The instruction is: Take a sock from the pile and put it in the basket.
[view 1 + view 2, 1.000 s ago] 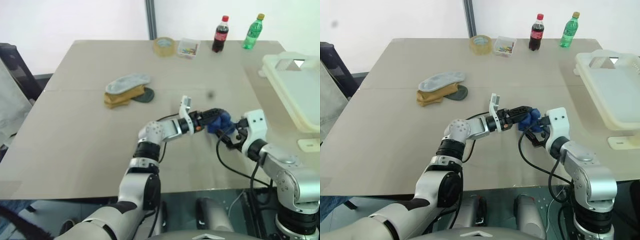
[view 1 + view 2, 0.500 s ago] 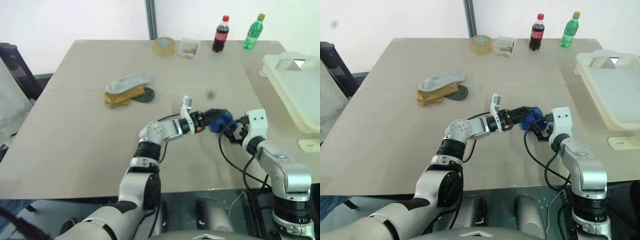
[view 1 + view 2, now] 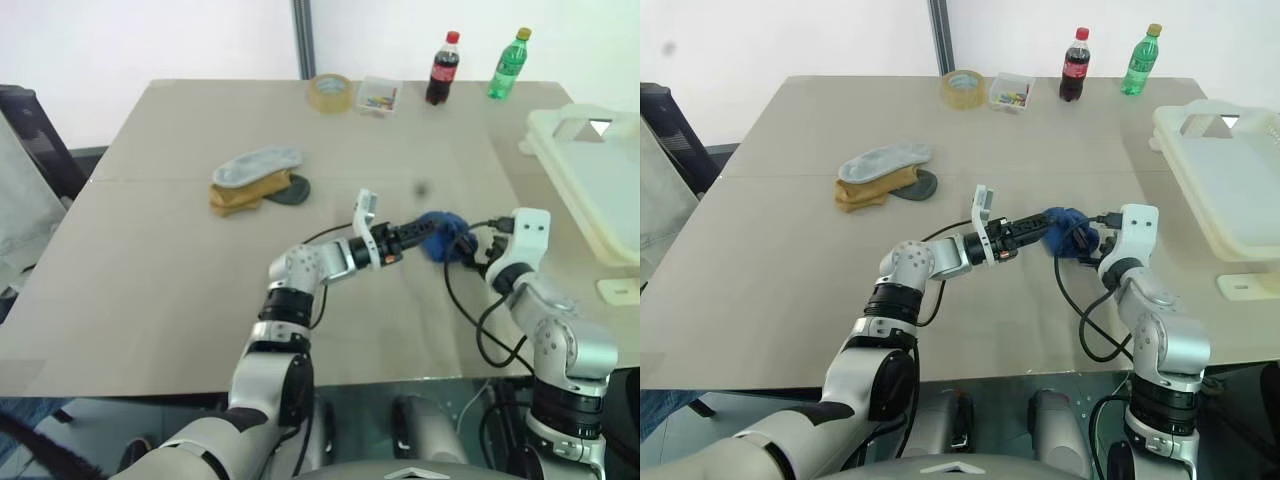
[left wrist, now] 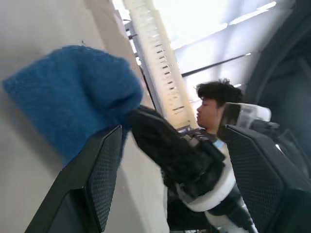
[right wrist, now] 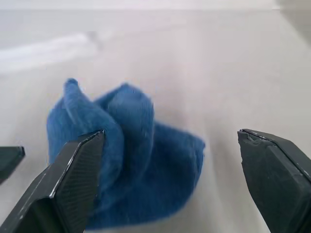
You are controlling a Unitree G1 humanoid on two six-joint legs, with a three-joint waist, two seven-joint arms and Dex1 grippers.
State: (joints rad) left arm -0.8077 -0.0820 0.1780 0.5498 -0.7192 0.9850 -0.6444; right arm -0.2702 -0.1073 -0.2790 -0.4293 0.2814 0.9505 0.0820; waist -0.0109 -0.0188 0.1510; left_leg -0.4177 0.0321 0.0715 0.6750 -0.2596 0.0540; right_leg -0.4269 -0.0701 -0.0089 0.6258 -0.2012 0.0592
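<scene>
The royal-blue sock lies bunched on the table right of centre. My left gripper reaches in level from the left and is open. In the left wrist view the sock sits at the tip of one finger, not between the two. My right gripper stands open just right of the sock. The right wrist view shows the sock ahead, between the spread fingers. The pile of grey, mustard and dark green socks lies back left. The cream basket is at the table's right edge.
A tape roll, a small clear box, a cola bottle and a green bottle line the far edge. A small white piece lies below the basket. A person shows beyond the table in the left wrist view.
My right gripper has swung forward and to the right, and now faces the sock from its right side. The left gripper and the sock have stayed about where they were.
</scene>
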